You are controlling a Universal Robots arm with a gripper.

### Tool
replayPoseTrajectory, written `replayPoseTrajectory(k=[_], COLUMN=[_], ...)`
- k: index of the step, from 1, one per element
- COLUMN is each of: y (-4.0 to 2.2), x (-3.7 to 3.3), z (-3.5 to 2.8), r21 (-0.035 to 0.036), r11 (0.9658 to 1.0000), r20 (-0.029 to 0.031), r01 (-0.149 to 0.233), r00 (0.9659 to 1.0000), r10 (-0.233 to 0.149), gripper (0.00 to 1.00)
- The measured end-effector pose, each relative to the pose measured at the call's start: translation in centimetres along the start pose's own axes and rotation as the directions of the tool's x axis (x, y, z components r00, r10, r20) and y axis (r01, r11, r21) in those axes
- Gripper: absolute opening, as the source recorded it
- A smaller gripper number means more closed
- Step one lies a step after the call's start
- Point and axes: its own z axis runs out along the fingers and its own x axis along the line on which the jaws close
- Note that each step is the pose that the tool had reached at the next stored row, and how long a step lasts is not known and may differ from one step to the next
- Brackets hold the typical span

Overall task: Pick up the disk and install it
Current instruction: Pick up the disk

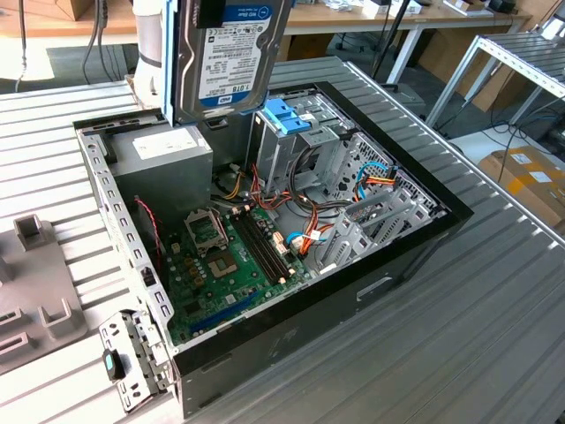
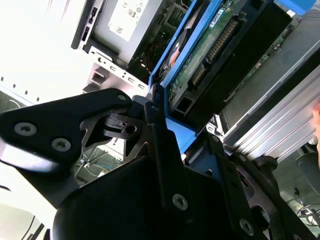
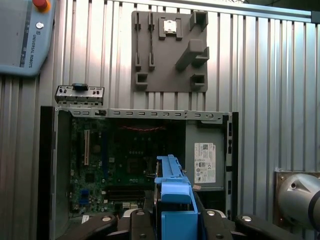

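While the open computer case (image 1: pixel 291 340) lies on the ribbed metal table (image 1: pixel 459 336), the disk (image 1: pixel 231 55) hangs in the air above it, standing on edge with its white and blue label turned to the exterior view. In that view its lower edge sits over the grey box (image 1: pixel 168 159) with the white sticker, close beside the blue top of the metal cage (image 1: pixel 287 119); whether it touches the cage cannot be told. The gripper (image 2: pixel 182 134) is pinched onto the disk: in the second wrist view the black fingers (image 2: pixel 162 150) press against the blue side rail, with the drive's green circuit board running away from the claw. In the first wrist view the blue rail (image 3: pixel 172 192) stands up between the two fingers, over the motherboard (image 3: pixel 115 165). A grey fixture plate (image 3: pixel 170 50) lies on the table beyond the case.
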Motion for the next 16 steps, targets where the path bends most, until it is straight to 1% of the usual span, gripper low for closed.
replayPoseTrajectory(k=[16], y=[-1.19], x=[0.03], z=[0.00], r21=[0.0000], r11=[1.0000], r20=[0.0000], r01=[0.000], r00=[1.0000], r10=[0.000], gripper=[0.37])
